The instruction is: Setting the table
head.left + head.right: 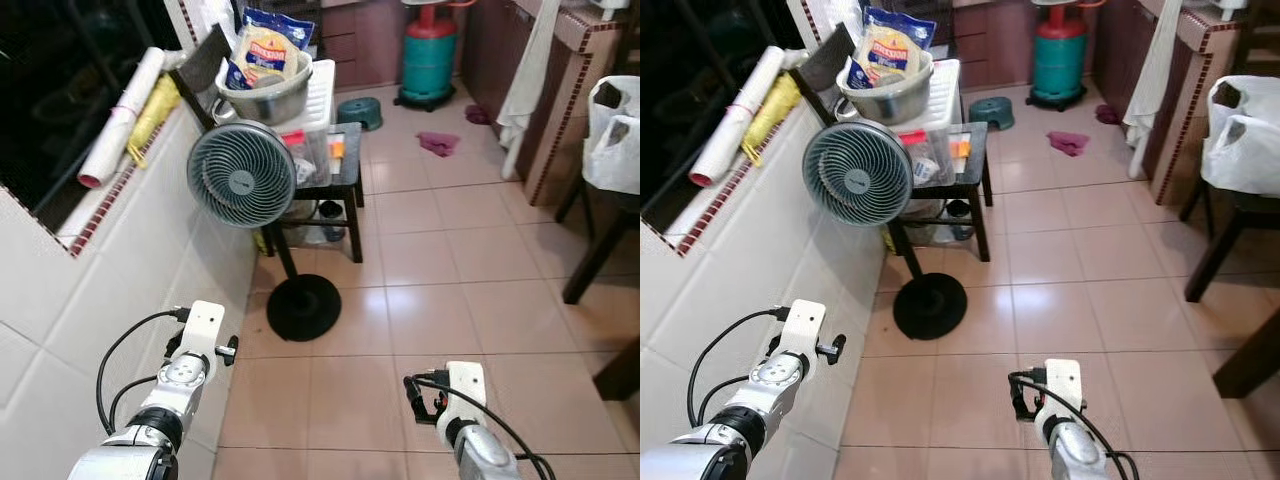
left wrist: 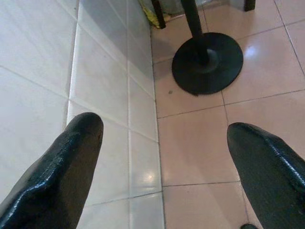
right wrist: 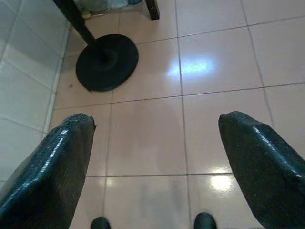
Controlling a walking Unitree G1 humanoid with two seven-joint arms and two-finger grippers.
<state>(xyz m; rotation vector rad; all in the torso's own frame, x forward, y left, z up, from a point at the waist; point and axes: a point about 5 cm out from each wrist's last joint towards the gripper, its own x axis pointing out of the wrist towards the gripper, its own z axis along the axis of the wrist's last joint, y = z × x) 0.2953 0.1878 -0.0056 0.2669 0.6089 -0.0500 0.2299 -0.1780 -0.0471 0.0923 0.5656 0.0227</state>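
Both my arms hang low over a tiled floor [image 1: 450, 260]. My left gripper [image 2: 164, 167] is open beside the white tiled wall [image 1: 120, 270], nothing between its black fingers [image 2: 62, 167]. My right gripper [image 3: 155, 162] is open too, over bare floor tiles, and holds nothing. A dark table's leg [image 1: 595, 255] and edge show at the right, with a white plastic bag [image 1: 612, 140] on a chair beside it. No tableware can be made out within reach.
A grey pedestal fan [image 1: 240, 173] on a round black base [image 1: 303, 306] stands ahead by the wall. Behind it is a small black stand [image 1: 345, 190] with a metal bowl of snack bags [image 1: 265, 75]. A green gas cylinder [image 1: 430, 60] stands far back.
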